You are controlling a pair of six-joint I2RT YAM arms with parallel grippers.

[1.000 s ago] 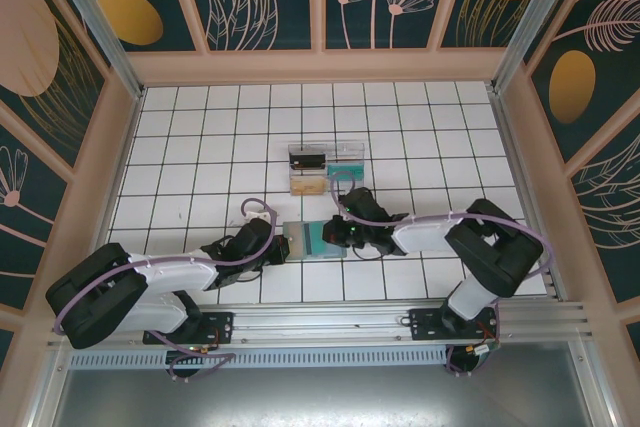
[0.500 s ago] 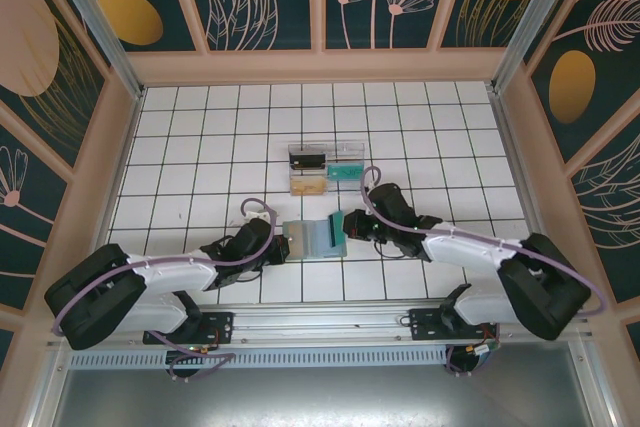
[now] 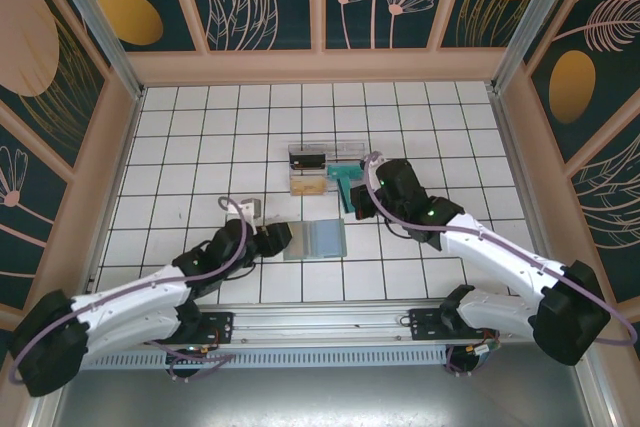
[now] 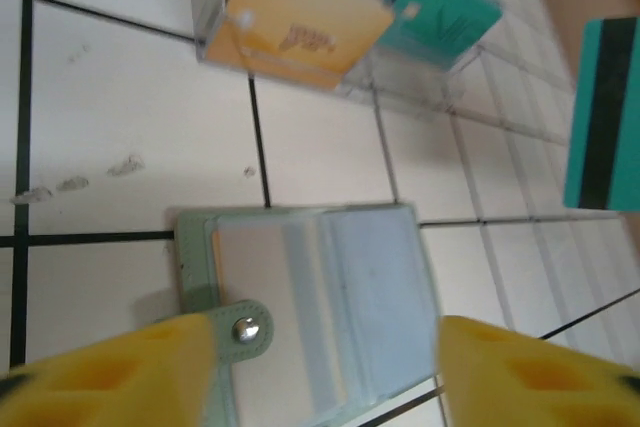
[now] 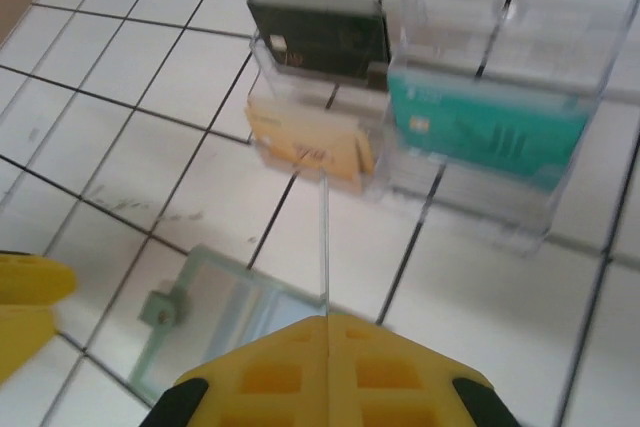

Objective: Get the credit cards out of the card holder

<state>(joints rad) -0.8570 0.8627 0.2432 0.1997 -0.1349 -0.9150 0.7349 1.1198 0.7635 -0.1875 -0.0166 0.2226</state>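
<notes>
Clamped edge-on in the right gripper just above frame centre, the thin teal dark-striped credit card should drop squarely into the clear plastic compartmented tray, while the left gripper, fingers apart, lifts away from the open grey-green folding card holder at centre.

Our white-and-black left arm stretches low from 7 o'clock towards the middle. Its left gripper points to 3 o'clock, yellow fingers spread wide apart. Our matching right arm reaches from 5 o'clock towards 11 o'clock, and its right gripper pinches a thin teal credit card edgewise.
</notes>
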